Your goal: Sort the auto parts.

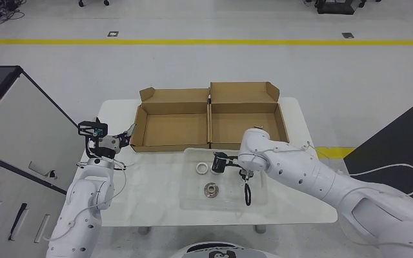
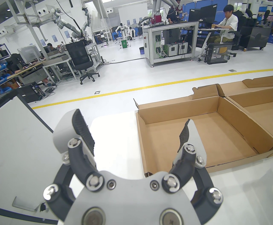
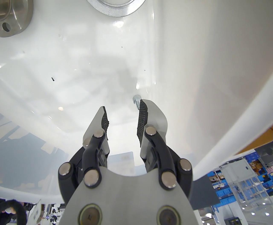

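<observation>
A clear tray (image 1: 193,201) on the white table holds a white ring (image 1: 202,169) and a metal flange (image 1: 210,189). My right gripper (image 1: 243,173) hangs low inside the tray (image 3: 192,64), open with nothing between its fingers (image 3: 123,106). A small bolt (image 3: 136,99) lies just off one fingertip, partly hidden by it. Farther along the tray floor are the flange (image 3: 8,21) and a ring (image 3: 115,8). My left gripper (image 1: 124,138) stands open and empty (image 2: 132,117) above the table's left edge, beside the left cardboard box (image 2: 192,136).
Two open cardboard boxes, a left one (image 1: 174,129) and a right one (image 1: 245,126), sit side by side behind the tray. A grey board (image 1: 26,129) leans off the table's left side. The tray's raised rim (image 3: 234,132) curves close by the right gripper.
</observation>
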{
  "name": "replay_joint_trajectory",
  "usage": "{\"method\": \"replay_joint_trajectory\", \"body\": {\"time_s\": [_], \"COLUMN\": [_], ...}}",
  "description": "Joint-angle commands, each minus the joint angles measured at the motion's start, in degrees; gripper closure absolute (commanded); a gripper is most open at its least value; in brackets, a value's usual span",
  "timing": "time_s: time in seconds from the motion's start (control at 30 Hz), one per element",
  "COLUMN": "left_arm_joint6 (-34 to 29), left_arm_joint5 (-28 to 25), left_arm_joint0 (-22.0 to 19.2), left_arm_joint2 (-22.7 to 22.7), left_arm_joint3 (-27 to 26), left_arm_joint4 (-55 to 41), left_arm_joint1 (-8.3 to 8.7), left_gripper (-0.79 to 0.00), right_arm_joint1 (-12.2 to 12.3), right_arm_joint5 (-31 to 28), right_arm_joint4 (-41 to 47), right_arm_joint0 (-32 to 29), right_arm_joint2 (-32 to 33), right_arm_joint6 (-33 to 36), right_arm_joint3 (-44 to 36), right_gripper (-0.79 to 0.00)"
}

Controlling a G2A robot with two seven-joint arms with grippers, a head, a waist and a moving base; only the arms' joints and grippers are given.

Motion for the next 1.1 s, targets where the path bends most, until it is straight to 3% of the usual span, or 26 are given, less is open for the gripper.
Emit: {"method": "replay_joint_trajectory", "body": {"time_s": [0.0,0.27,0.73,1.07], "left_arm_joint6": [0.0,0.0,0.0,0.0], "left_arm_joint5": [0.0,0.0,0.0,0.0], "left_arm_joint0": [0.0,0.0,0.0,0.0], "left_arm_joint2": [0.0,0.0,0.0,0.0], "left_arm_joint3": [0.0,0.0,0.0,0.0], "left_arm_joint4": [0.0,0.0,0.0,0.0], "left_arm_joint1": [0.0,0.0,0.0,0.0], "left_gripper": [-0.785,-0.785,-0.785,-0.785], "right_arm_joint1": [0.22,0.77,-0.4,-0.9], "right_arm_joint5": [0.12,-0.18,-1.18,-1.06], "right_arm_joint4": [-0.24,-0.97,-1.34,-0.31], "right_arm_joint0": [-0.13,-0.7,-0.39,0.28], "right_arm_joint2": [0.16,1.13,0.36,-0.65], "right_arm_joint6": [0.0,-0.12,-1.05,-0.94], "right_arm_joint3": [-0.64,-1.36,1.43,2.87], "right_gripper": [-0.317,-0.323,-0.311,-0.24]}}
